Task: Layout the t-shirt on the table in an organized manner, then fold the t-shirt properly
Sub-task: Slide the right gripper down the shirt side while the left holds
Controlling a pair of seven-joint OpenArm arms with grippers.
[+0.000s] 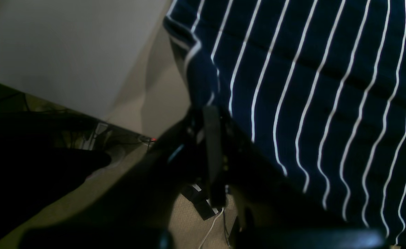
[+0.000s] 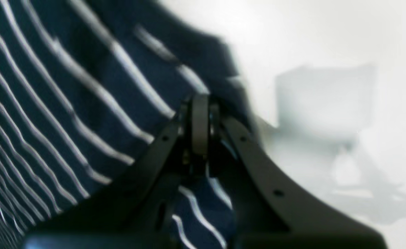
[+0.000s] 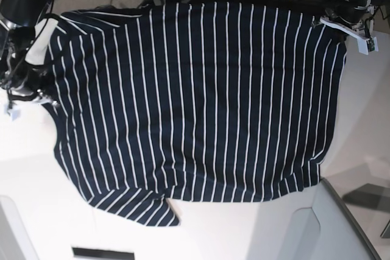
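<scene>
At the near edge of the white counter [image 3: 244, 235], the striped navy t-shirt [image 3: 195, 101] ends in a sleeve folded under and bunched, so a fold started now would likely trap that lump. Across the middle the cloth hangs or lies spread wide, stripes fairly straight. The right claw [image 2: 200, 124] is pressed together on the shirt's side edge, and the left claw [image 1: 212, 138] likewise pinches a far hem corner. If either pinch slips, or the arms pull unevenly, the shirt could skew, sag or slide off the far rim.
</scene>
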